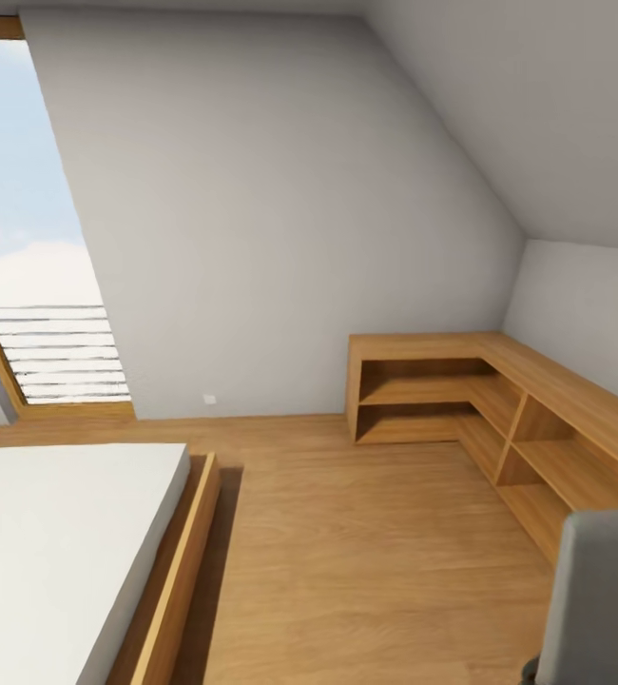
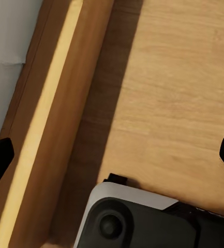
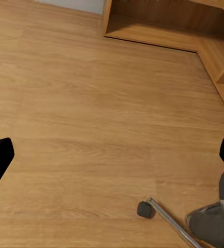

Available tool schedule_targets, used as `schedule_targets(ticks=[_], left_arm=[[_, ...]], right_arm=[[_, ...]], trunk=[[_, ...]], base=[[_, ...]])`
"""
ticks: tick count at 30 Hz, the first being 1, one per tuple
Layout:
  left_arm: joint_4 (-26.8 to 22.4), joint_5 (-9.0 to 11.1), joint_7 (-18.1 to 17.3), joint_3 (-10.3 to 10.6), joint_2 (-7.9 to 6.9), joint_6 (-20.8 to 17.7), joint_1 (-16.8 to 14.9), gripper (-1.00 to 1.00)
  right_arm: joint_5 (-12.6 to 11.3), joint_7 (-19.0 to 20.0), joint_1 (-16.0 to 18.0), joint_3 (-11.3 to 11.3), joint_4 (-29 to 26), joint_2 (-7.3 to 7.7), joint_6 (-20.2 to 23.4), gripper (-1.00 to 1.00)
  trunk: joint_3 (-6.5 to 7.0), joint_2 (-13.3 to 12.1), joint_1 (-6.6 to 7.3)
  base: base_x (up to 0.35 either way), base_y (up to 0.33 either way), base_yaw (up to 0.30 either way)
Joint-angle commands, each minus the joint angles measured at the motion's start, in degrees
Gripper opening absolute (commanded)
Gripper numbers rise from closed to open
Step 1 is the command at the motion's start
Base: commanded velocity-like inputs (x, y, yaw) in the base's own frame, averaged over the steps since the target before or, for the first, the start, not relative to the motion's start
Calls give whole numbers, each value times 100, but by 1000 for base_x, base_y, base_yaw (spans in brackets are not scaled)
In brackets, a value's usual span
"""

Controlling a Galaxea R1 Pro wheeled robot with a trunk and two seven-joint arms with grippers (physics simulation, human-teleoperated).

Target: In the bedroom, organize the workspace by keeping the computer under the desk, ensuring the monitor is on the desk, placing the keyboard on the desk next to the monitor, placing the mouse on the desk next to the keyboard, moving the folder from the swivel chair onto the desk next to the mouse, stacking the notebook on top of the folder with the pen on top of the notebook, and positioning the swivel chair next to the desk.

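The swivel chair point(image 1: 599, 599) shows its grey padded back at the lower right of the head view. In the right wrist view one black castor point(image 3: 145, 209) and a chrome leg point(image 3: 168, 222) of its base rest on the wood floor. My right gripper point(image 3: 113, 157) hangs open over bare floor near that castor, holding nothing. My left gripper point(image 2: 112, 157) is open too, above the floor beside the bed's wooden frame point(image 2: 49, 119). The desk, computer, monitor, keyboard, mouse, folder, notebook and pen are out of view.
A bed point(image 1: 52, 542) with a white mattress and wood frame fills the lower left. A low light-wood L-shaped cabinet point(image 1: 499, 381) runs along the right wall into the corner. Wood floor point(image 1: 347, 552) lies open between them. A tall window point(image 1: 33, 247) is at the far left.
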State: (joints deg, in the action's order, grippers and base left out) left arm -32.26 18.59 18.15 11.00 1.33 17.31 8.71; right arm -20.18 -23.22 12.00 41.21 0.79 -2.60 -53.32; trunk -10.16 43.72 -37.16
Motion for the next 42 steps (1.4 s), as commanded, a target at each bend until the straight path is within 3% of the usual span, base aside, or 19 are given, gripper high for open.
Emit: schedule_targets(ticks=[1,14,42], left_arm=[[-8,57,39,43,-8,21,-1,100],[-8,58,39,43,-10,24,-1,100],[-8,63,39,43,-9,21,-1,100]], right_arm=[[-25,-33,4,48,8,-5,-12,100],[-31,-34,4,45,8,-12,-3,100],[-39,-34,4,45,8,-12,-5,100]], trunk=[[-7,6,-5],[-7,6,-5],[-7,6,-5]], base=[[322,59,0],[280,165,0],[325,9,0]])
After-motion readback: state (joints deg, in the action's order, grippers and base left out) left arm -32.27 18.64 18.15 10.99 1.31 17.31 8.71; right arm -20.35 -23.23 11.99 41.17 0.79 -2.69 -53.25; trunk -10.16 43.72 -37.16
